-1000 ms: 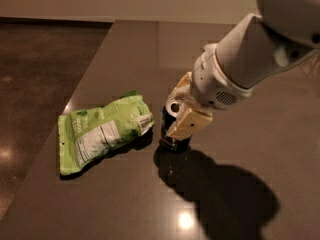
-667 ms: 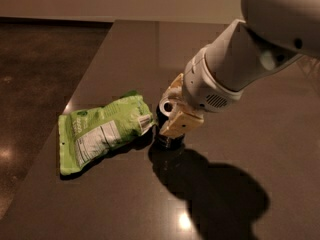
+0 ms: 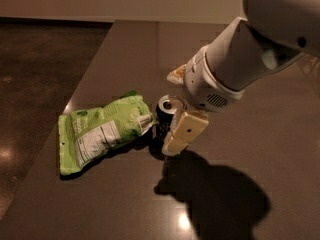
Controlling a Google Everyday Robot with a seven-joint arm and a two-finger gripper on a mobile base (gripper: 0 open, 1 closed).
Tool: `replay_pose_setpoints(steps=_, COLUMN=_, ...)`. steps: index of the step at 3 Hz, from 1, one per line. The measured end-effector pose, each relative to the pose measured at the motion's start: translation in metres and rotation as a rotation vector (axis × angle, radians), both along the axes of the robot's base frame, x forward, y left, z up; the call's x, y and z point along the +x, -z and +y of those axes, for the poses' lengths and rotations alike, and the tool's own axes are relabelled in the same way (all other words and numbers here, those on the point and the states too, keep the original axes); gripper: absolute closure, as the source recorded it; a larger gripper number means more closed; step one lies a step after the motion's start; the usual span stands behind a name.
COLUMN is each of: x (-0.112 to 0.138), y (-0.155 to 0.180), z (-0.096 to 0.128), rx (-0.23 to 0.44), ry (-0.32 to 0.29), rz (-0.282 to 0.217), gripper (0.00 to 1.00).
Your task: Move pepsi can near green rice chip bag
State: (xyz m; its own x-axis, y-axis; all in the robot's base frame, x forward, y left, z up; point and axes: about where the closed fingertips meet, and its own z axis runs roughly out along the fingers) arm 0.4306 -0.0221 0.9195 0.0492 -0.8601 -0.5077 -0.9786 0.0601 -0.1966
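Observation:
The pepsi can, dark with a silver top, stands upright on the dark table. It is right beside the right end of the green rice chip bag, which lies flat with its white label facing up. My gripper is at the can, coming in from the right. One cream finger is in front of the can's right side and the other finger is behind it. The fingers stand wider apart than the can, and its top shows between them.
The table's left edge runs diagonally just left of the bag, with the brown floor beyond it. My arm's shadow falls on the table in front of the can. A wall runs along the back.
My gripper let go of the can beside the bag. The fingers now stand farther apart, and the can's silver top is uncovered.

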Motion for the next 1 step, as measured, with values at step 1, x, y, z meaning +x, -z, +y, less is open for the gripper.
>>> replay_pose_setpoints(steps=1, x=0.0000, y=0.0000, z=0.0000, rx=0.000, ry=0.000, rz=0.000, gripper=0.00)
